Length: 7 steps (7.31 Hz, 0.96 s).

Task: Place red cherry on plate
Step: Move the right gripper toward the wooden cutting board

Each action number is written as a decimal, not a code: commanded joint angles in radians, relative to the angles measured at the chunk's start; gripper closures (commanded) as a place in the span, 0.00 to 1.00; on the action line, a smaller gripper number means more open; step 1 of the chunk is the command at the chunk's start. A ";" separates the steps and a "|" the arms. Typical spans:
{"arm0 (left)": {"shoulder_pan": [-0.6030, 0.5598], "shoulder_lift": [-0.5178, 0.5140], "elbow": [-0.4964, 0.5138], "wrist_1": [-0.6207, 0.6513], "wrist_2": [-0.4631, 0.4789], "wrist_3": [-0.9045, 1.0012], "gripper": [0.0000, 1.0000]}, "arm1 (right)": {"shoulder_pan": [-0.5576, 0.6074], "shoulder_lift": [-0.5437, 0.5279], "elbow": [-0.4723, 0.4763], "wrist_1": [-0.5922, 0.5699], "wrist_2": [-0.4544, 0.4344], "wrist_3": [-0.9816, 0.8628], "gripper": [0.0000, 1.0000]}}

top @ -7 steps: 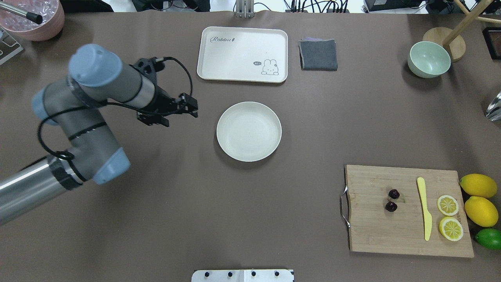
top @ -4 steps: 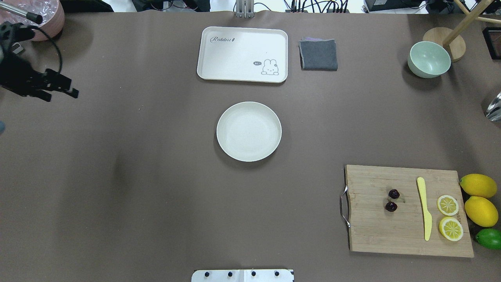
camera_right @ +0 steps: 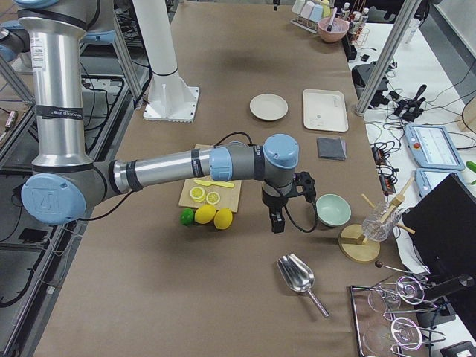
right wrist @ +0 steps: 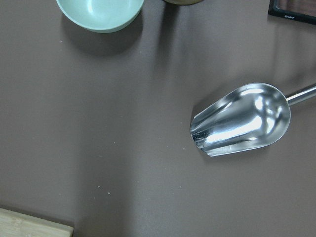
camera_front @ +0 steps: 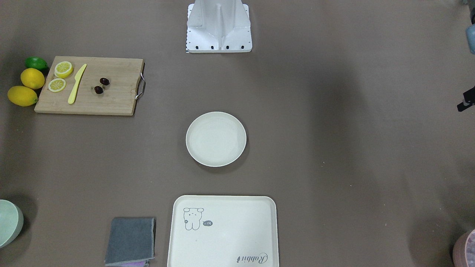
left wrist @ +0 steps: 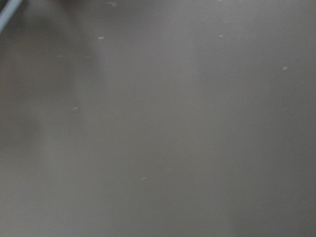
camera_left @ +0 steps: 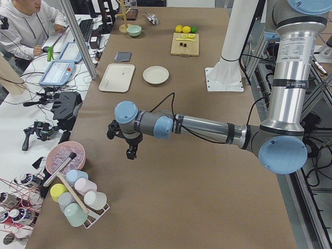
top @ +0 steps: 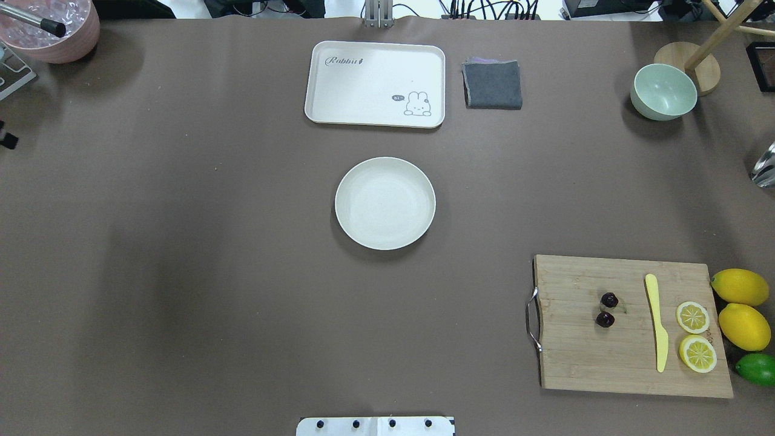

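Observation:
The red cherry [top: 609,300], a pair of dark glossy fruits, lies on the wooden cutting board [top: 581,357] at the near right, also seen as the cherry [camera_front: 104,81] in the front-facing view. The round cream plate [top: 385,203] sits empty mid-table. Only a black sliver of my left gripper [top: 7,140] shows at the overhead view's left edge; the left side view has it [camera_left: 129,150] hovering high over bare table, far from both. My right gripper [camera_right: 277,219] hangs beyond the board's outer end near the green bowl. I cannot tell whether either is open or shut.
A yellow knife [top: 657,321], two lemon slices [top: 692,317], lemons [top: 739,287] and a lime [top: 757,368] flank the cherry. A rabbit tray [top: 375,83], grey cloth [top: 493,85] and green bowl [top: 663,91] line the far side. A metal scoop [right wrist: 242,118] lies under the right wrist.
My left arm has swung from beside the plate out past the overhead view's left edge. The cherry, the plate and the board have not moved.

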 commanded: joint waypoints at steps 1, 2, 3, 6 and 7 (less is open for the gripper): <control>-0.038 0.056 0.003 0.023 0.050 0.137 0.02 | -0.002 -0.005 -0.008 0.000 0.001 0.001 0.00; -0.057 0.062 -0.004 0.022 0.053 0.140 0.02 | -0.023 0.009 0.005 0.001 0.014 0.059 0.00; -0.057 0.100 -0.038 0.022 0.054 0.139 0.02 | -0.081 0.033 0.042 0.003 0.021 0.177 0.00; -0.054 0.162 -0.101 0.022 0.054 0.127 0.02 | -0.249 0.101 0.130 0.010 0.041 0.513 0.01; -0.052 0.161 -0.107 0.019 0.054 0.096 0.02 | -0.283 0.122 0.147 0.010 0.040 0.581 0.01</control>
